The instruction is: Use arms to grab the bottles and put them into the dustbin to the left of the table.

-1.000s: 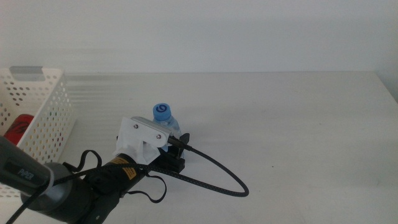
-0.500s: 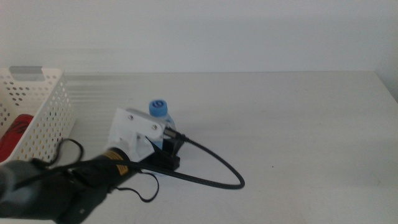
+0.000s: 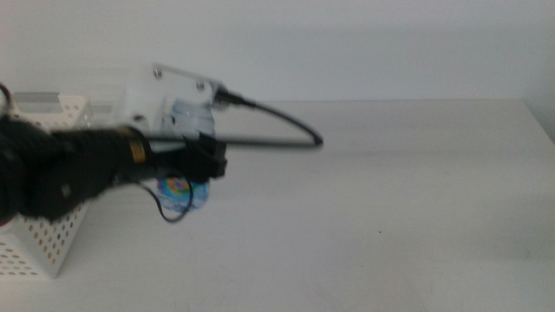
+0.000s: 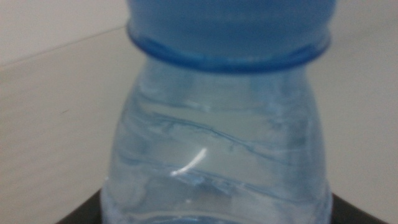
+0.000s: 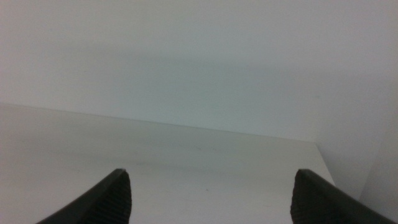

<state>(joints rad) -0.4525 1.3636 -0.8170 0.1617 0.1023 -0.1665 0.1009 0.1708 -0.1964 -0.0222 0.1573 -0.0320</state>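
Held off the table (image 3: 408, 199): a water bottle (image 3: 187, 192), clamped round its body by the left pincer (image 3: 206, 161), jaws closed snugly on either side of it, clear neck and shoulder filling the wrist view. Blurred in the middle view, just right of the basket (image 3: 45, 250) and not yet over it.

Best done, by the look of it, like this: carry across level until well inside the basket's rim (image 3: 50, 104), clear the near wall with the bottle's low end, then lower before letting go. No releasing over the edge, since a round bottle could bounce off the rim and roll across the table.

Inside of the basket: hidden behind the left arm (image 3: 65, 169), so contents impossible to tell.

Far from the basket, at the other side: right pincer (image 5: 211, 193), spread wide, gripping nothing, waiting.
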